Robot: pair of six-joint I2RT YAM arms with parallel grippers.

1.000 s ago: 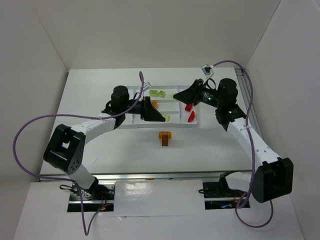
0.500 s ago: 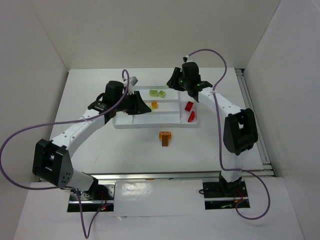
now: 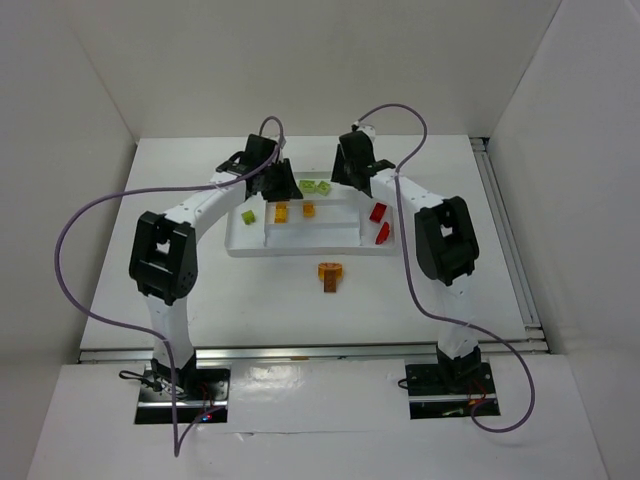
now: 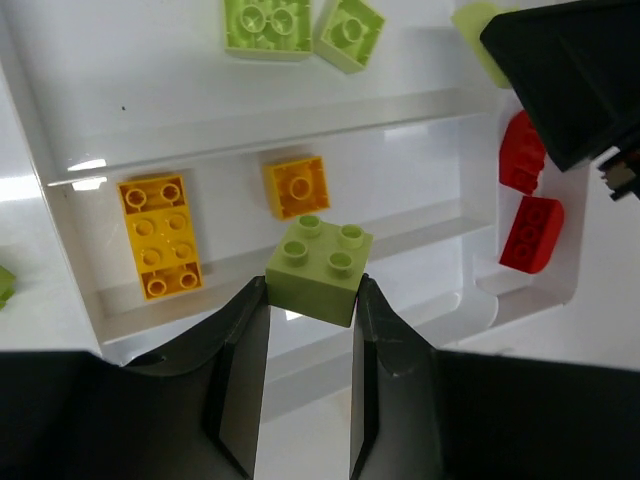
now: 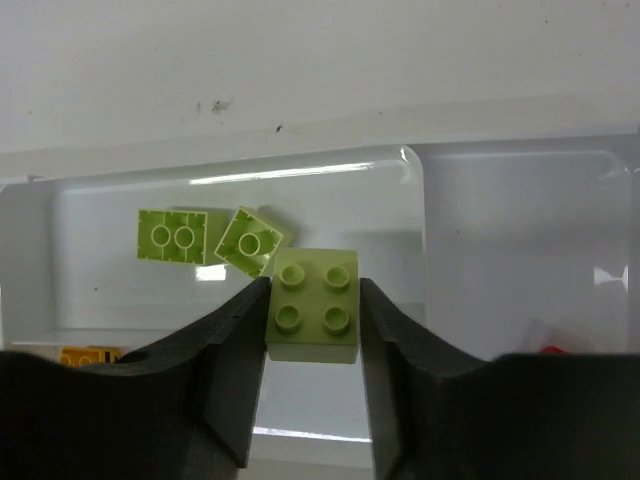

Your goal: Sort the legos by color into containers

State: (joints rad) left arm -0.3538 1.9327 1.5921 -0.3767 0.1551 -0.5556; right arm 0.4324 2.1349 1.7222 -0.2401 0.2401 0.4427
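Note:
The white tray (image 3: 300, 245) lies mid-table. My left gripper (image 4: 310, 292) is shut on a lime green two-by-two lego (image 4: 320, 268) and holds it above the tray's middle compartment, over a long yellow lego (image 4: 160, 250) and a small orange one (image 4: 297, 186). My right gripper (image 5: 314, 292) is letting go of another lime green two-by-two lego (image 5: 314, 303) above the back compartment, where two green legos (image 5: 172, 236) (image 5: 250, 241) lie. Two red legos (image 4: 522, 165) (image 4: 530, 233) sit in the right compartment. In the top view both grippers (image 3: 285, 185) (image 3: 345, 178) hover at the tray's back.
An orange-brown lego (image 3: 330, 272) lies on the table in front of the tray. One green lego (image 3: 247, 216) sits in the tray's left compartment. The right gripper's black body (image 4: 570, 80) fills the left wrist view's top right, close by. White walls enclose the table.
My left gripper has moved toward the tray's back, uncovering the yellow lego and the green one at the left. My right gripper has shifted slightly at the tray's back.

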